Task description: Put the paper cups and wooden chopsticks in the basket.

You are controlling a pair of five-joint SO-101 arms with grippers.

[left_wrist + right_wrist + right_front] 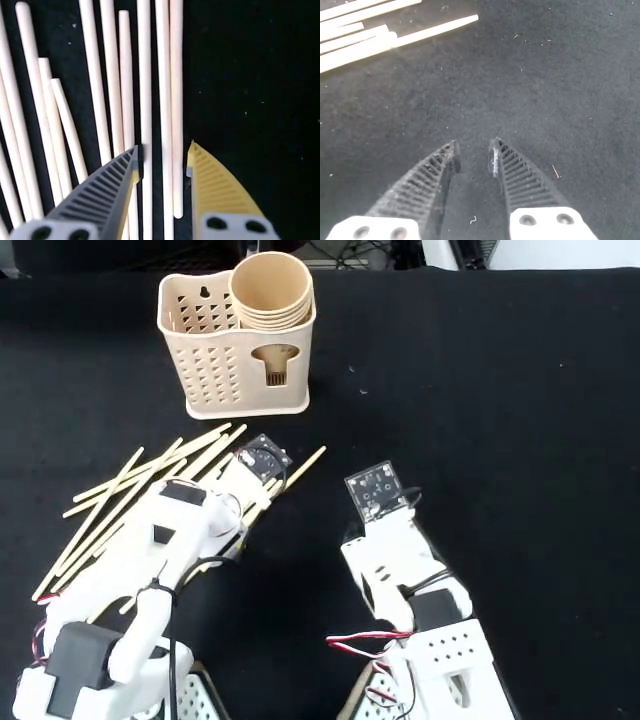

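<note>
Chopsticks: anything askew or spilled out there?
Yes. The wooden chopsticks lie in a loose, crossed fan on the black cloth, some beneath the left gripper, outside the basket. The paper cups sit stacked upright inside it.

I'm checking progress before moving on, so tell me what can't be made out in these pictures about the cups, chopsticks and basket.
1. High view: the left arm covers part of the chopsticks, so no full count.
2. High view: the basket wall hides the lower paper cups; their number is unsure.
3. Left wrist view: the edges cut off the chopsticks' ends.
</note>
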